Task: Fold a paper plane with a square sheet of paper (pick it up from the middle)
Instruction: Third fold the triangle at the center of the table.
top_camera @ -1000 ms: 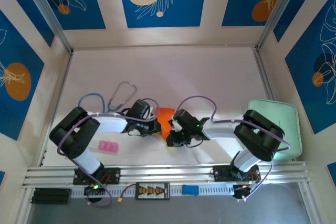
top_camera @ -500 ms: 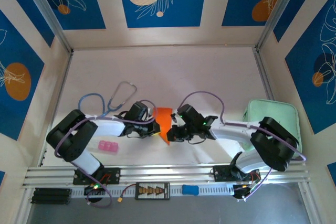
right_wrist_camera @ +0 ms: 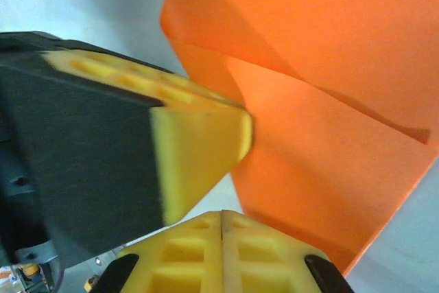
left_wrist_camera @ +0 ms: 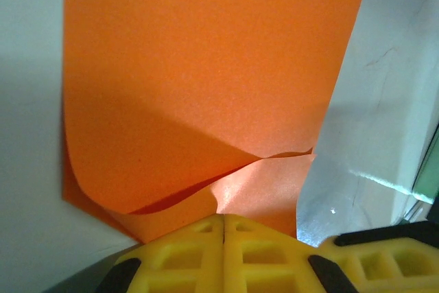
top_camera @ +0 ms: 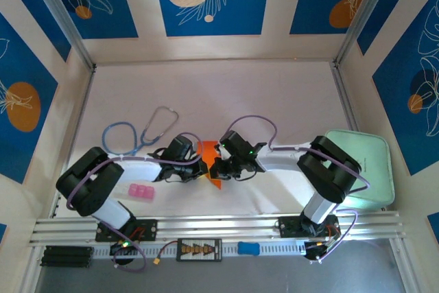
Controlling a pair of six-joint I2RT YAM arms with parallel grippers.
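White table under blue panels: the creased orange paper sits near the front edge, its long axis running 12 to 6. You have the left gripper at its 9 o'clock, pinched on a curled edge. The right gripper is at its 3 o'clock, also closed against the paper, though a grip is unclear. Neither arm is nearer.
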